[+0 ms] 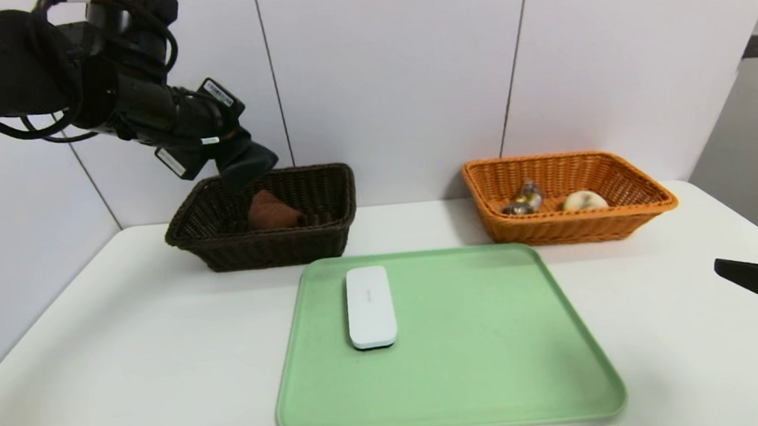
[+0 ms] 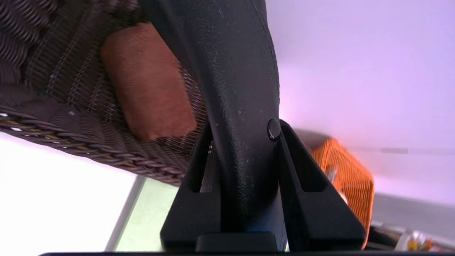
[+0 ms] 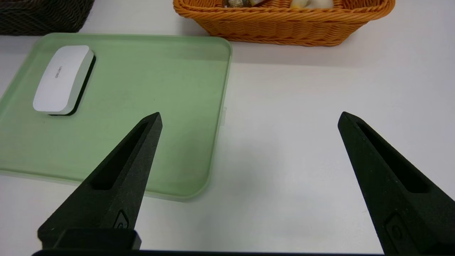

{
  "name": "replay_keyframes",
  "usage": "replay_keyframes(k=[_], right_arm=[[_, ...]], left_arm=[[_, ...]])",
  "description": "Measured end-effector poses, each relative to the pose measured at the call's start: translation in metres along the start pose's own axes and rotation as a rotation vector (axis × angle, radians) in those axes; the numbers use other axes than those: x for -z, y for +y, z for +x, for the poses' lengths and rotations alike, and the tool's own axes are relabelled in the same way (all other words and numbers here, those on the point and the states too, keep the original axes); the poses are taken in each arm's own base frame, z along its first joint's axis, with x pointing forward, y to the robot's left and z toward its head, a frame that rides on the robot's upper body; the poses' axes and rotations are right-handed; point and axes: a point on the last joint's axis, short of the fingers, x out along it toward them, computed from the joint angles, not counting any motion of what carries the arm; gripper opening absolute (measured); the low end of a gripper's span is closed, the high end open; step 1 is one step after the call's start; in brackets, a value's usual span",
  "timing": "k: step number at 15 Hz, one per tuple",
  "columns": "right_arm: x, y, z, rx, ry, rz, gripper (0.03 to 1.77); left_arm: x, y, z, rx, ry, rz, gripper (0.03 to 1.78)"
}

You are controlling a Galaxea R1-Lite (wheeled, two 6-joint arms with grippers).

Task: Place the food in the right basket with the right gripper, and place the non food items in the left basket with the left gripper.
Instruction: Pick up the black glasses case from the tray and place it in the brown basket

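Observation:
My left gripper (image 1: 246, 164) hangs over the left basket (image 1: 326, 235), the dark brown wicker one, and is shut on a black folded cloth roll (image 2: 234, 71) that sticks out between its fingers. A brown folded towel (image 1: 272, 212) lies inside that basket. A flat white slab (image 1: 371, 306) rests on the green tray (image 1: 472, 342). The right basket (image 1: 559, 228), orange wicker, holds the wrapped gold-and-brown sweets (image 1: 523, 202) and the cream bun (image 1: 584, 200). My right gripper (image 3: 249, 115) stands open and empty high over the table, right of the tray.
The white table (image 1: 123, 345) carries both baskets at the back against a white panelled wall. The tray fills the middle. Bare table lies to the left of the tray and between the tray and the right edge.

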Motion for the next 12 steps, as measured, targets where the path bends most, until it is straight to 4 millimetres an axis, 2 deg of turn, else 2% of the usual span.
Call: replay_keyframes(k=[5,12], right_arm=[[0.001,0.000,0.000,0.001,0.002,0.001,1.71],[0.001,0.000,0.000,0.001,0.001,0.003,1.71]], left_arm=[[-0.002,0.020,0.037,-0.086,0.008,-0.140,0.48],[0.001,0.033,0.065,-0.135,0.021,-0.176,0.46]])
